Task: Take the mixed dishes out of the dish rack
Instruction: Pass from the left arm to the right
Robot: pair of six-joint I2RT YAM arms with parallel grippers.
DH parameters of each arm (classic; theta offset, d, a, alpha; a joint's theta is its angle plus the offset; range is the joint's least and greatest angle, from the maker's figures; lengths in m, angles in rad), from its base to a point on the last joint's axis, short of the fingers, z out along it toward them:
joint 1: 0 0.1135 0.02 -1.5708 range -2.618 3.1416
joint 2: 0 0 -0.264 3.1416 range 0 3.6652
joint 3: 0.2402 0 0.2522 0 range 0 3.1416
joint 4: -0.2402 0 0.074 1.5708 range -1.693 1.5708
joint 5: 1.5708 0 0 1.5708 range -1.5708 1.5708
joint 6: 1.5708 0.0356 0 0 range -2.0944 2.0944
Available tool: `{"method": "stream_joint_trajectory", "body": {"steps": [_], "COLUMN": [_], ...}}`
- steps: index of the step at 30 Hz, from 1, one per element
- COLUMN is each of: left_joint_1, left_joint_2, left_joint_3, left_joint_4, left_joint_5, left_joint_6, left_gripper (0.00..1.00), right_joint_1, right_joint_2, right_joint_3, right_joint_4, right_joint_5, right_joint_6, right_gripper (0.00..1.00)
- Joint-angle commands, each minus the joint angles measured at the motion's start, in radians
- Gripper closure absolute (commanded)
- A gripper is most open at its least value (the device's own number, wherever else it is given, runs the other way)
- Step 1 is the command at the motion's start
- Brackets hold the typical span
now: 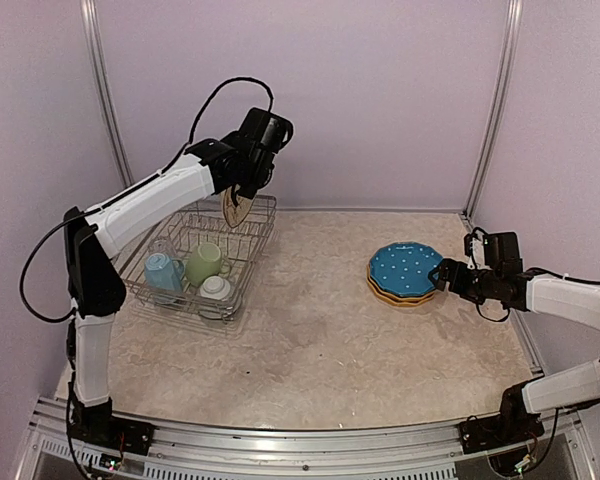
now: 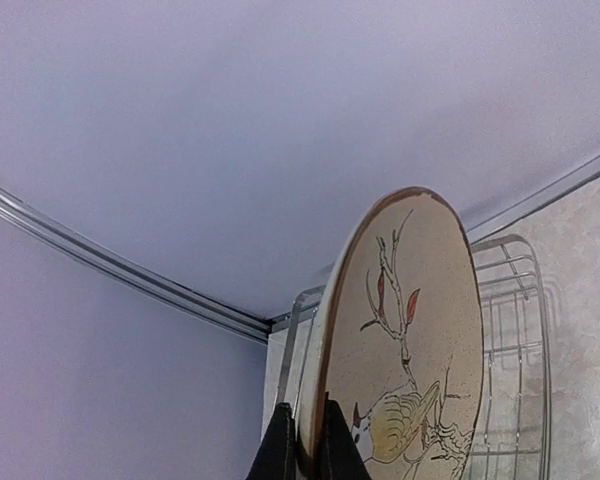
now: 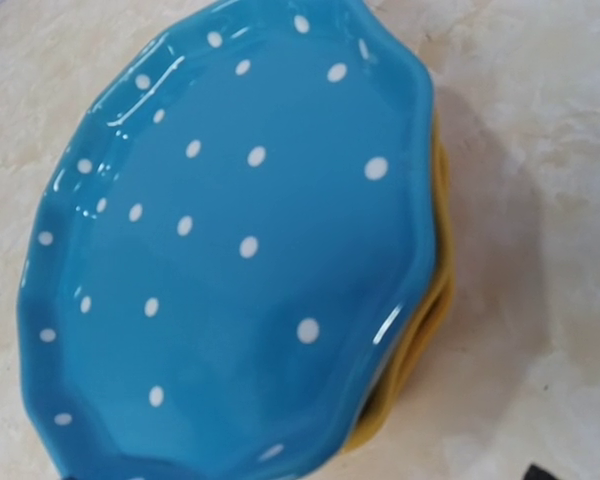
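Observation:
My left gripper is shut on the rim of the cream plate, which has a bird drawn on it, and holds it on edge above the far end of the dish rack. In the left wrist view both fingertips pinch the cream plate. A light blue cup, a light green mug, a small white cup and a clear glass sit in the rack. The blue dotted plate lies on the two yellow plates. My right gripper is open at that stack's right edge.
The rack's wire end shows behind the held plate. The right wrist view is filled by the blue plate with the yellow plates' edge under it on the marbled table. Walls enclose the far side and both sides.

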State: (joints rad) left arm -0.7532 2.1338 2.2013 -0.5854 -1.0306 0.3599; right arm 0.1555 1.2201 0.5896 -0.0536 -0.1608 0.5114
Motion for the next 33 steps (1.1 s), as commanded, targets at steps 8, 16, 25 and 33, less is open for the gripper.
{"method": "stream_joint_trajectory", "body": {"steps": [8,16,25,33], "left_joint_1": [-0.002,0.203,0.361,0.339], "left_joint_2": [-0.242,-0.454,-0.617,-0.636], "left_joint_3": [0.093,-0.113,-0.512,-0.694], "left_joint_4": [-0.474,-0.391,-0.053,0.073], "left_joint_5": [0.263,0.931,1.504,1.602], "left_joint_6": [-0.471,-0.687,-0.811,-0.819], "left_gripper": [1.0,1.0,1.0,1.0], "right_joint_1": [0.034,0.115,0.288,0.474], "right_joint_2": [0.013,0.021,0.096,0.311], "right_joint_3": [0.028,0.1,0.135,0.278], "right_joint_4": [0.007,0.012,0.283,0.501], "right_joint_5": [-0.014,-0.037,-0.206,-0.319], "right_joint_6": [0.008,0.035,0.224,0.355], "right_gripper": [0.07,0.06,0.03,0.03]}}
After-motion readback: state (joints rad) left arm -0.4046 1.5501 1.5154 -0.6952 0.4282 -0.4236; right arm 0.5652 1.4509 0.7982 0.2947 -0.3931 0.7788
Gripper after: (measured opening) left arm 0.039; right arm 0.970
